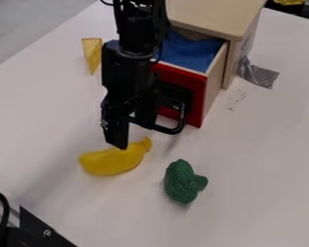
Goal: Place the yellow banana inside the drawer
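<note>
A black metal piece (37, 229) is right by the jaws. The gripper (123, 138) may be wide or squeezed (it's hard to tell). The yellow banana (112, 161) is on the table (247, 193), near its tip.

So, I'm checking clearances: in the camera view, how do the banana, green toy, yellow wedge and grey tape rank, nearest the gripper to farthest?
1. Banana: right by the gripper's lower end.
2. Green toy: toward the picture's lower right.
3. Yellow wedge: upper left.
4. Grey tape: upper right, beside the drawer unit.
</note>
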Robot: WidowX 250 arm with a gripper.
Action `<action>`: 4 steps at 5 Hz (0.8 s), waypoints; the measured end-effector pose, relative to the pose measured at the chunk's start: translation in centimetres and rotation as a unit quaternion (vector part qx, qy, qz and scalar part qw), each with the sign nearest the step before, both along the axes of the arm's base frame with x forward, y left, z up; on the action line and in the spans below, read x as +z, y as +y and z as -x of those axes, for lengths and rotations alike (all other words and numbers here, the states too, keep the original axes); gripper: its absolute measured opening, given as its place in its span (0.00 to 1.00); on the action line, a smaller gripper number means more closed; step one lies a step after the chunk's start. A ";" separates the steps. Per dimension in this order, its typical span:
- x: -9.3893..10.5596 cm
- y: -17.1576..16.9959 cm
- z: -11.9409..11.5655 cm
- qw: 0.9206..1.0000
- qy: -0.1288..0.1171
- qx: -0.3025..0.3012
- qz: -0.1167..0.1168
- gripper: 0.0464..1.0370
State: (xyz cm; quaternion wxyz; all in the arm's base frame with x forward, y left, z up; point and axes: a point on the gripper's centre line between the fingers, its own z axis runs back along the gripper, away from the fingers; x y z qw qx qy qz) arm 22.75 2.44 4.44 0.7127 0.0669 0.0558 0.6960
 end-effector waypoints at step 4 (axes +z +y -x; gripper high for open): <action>-2.2 2.3 1.6 0.998 0.029 0.057 -0.003 0.96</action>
